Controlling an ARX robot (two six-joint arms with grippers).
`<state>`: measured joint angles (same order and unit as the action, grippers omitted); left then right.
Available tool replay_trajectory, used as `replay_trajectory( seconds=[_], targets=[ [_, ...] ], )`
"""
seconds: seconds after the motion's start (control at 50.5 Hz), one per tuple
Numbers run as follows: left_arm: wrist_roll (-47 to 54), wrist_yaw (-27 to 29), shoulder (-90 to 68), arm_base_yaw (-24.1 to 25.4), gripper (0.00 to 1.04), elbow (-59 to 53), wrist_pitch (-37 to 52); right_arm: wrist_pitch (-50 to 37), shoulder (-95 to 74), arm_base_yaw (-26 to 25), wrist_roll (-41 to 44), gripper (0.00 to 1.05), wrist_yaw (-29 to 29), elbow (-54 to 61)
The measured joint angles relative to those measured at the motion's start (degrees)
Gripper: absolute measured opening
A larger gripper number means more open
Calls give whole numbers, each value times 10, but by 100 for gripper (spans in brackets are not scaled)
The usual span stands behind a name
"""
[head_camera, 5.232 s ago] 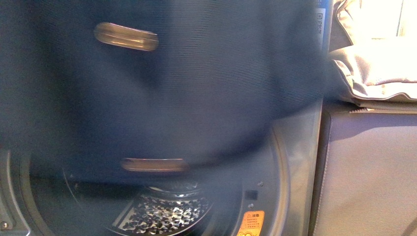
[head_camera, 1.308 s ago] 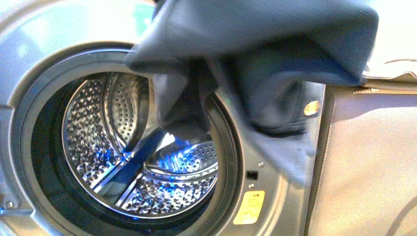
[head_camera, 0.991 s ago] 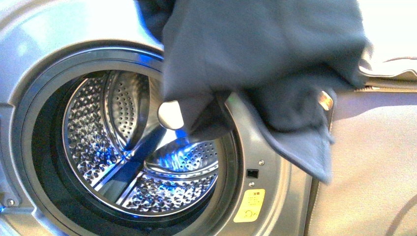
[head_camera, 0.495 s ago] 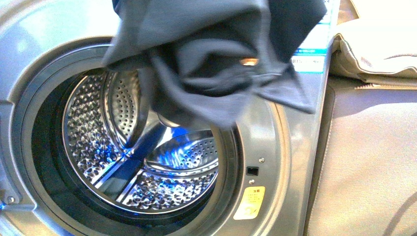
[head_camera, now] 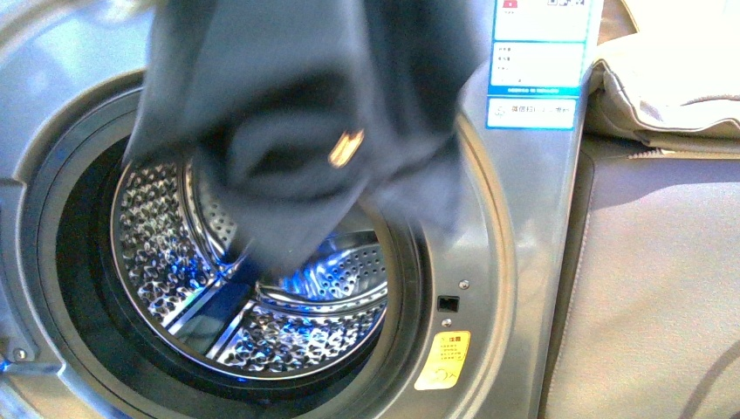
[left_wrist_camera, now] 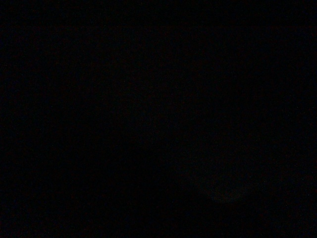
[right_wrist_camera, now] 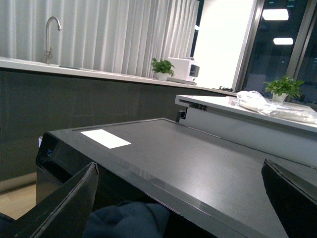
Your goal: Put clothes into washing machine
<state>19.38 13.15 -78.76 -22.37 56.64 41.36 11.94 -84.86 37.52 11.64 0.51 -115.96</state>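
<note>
Across top rim of round dark-rimmed porthole (head_camera: 78, 288), lower folds hanging over upper half of opening: dark navy-blue ribbed knit garment (head_camera: 288, 105), small gold button (head_camera: 346, 148) showing. Can't tell if touching rim. Not yet inside perforated steel drum (head_camera: 262, 323) of big silver-grey front-loading washing machine (head_camera: 515, 262).

Left wrist view dark, so can't tell left gripper's state; prob. carrying the cloth, only a guess. Right gripper (right_wrist_camera: 179, 166) spread wide, nothing btwn fingers, navy fabric just beneath.

Risks from here:
- letting go too early → cloth snagging on porthole rim or sliding down front panel;
- trailing edge draped over rim, half in / half out;
- button catching in drum holes.

Needs deeper reach into drum before release.
</note>
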Motion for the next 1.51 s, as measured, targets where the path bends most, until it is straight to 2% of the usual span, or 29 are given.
replay_trajectory(
  seconds=[0.277,0.654,0.971,1.189,1.506],
  targets=[
    [-47,-78,-26,78,14,-77,30,0,0,0,0,97,0,0],
    [-61,-133,-94,110,14,-90,81,-1,1,0,0,97,0,0],
    [-86,-137,-115,112,14,-128,139,-1,1,0,0,97,0,0],
    [-120,-118,-130,113,14,-239,153,-1,2,0,0,97,0,0],
    [-122,-130,-105,115,14,-244,163,-1,3,0,0,97,0,0]
  ],
)
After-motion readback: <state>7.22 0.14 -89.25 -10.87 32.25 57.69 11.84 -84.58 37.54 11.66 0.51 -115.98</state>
